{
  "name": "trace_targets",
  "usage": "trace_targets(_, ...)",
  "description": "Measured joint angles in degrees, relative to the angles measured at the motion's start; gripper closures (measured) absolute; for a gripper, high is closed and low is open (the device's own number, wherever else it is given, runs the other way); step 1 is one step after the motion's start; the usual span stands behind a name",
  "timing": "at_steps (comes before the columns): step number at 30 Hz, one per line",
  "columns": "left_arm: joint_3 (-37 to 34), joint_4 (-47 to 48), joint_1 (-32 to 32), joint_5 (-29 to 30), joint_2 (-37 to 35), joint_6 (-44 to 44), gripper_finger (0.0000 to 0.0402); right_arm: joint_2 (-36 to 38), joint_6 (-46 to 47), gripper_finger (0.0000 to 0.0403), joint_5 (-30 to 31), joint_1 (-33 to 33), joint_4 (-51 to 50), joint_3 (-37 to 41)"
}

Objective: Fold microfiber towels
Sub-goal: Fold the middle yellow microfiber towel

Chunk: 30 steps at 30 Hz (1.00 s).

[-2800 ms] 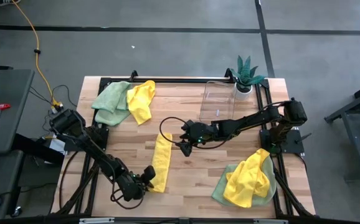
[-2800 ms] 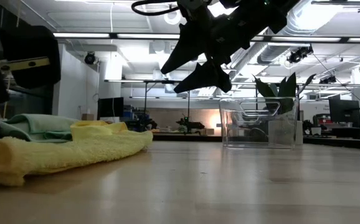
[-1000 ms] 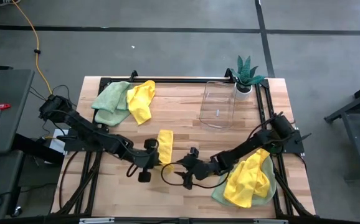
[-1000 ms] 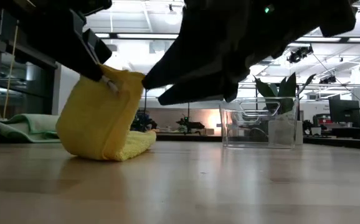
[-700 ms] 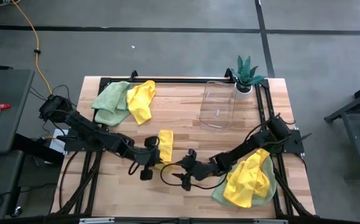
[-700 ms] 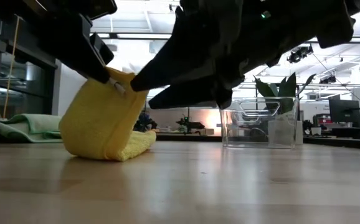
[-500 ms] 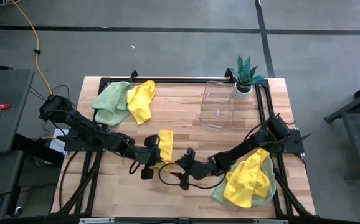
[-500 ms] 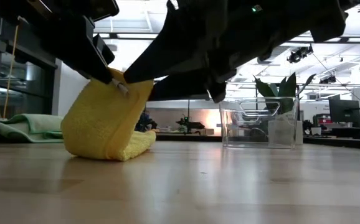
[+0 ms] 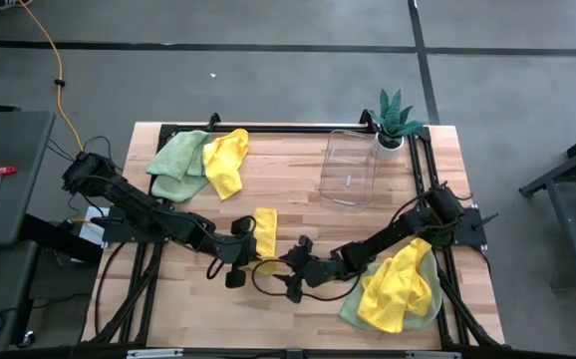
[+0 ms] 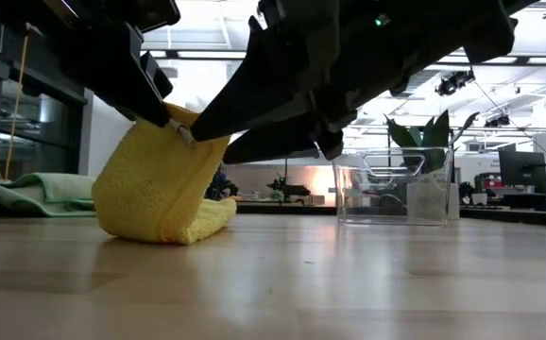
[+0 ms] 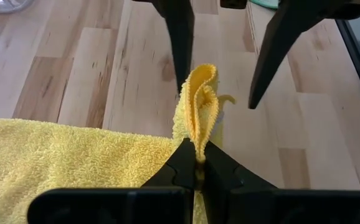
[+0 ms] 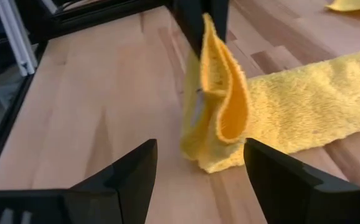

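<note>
Left end effector (image 11: 195,163) pinches the towel (image 9: 264,234) end; the spread right end effector (image 12: 195,163) could snag it loose

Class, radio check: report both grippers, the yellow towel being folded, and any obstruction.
Left gripper shut on yellow towel, end lifted. Right gripper open, facing the raised fold, not touching. Nothing blocking.

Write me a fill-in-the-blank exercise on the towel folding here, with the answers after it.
1. The left gripper is pinched shut on the ___ towel.
2. The right gripper faces that towel with its jaws ___.
3. The clear bin sits beside the potted ___.

Answers: yellow; open; plant
</note>
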<state>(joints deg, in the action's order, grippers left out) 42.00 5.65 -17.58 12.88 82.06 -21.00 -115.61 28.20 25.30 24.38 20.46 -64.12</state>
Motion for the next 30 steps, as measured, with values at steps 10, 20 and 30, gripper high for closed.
trace_targets(10, 0.0, 0.0, 0.0, 0.2, 0.0, 0.0, 0.0401, 0.0, 0.0, 0.0218, 0.8, 0.0, 0.5, 0.0)
trace_targets(20, 0.0, 0.0, 0.0, 0.2, 0.0, -0.2, 0.0401, 0.0, 1.8, 0.0327, -2.0, -0.1, 0.8, 0.0)
trace_targets(30, 0.0, 0.0, -0.5, -0.7, 0.0, -5.1, 0.0401, 0.0, 6.9, 0.0397, -6.6, -0.4, 3.0, 0.0)
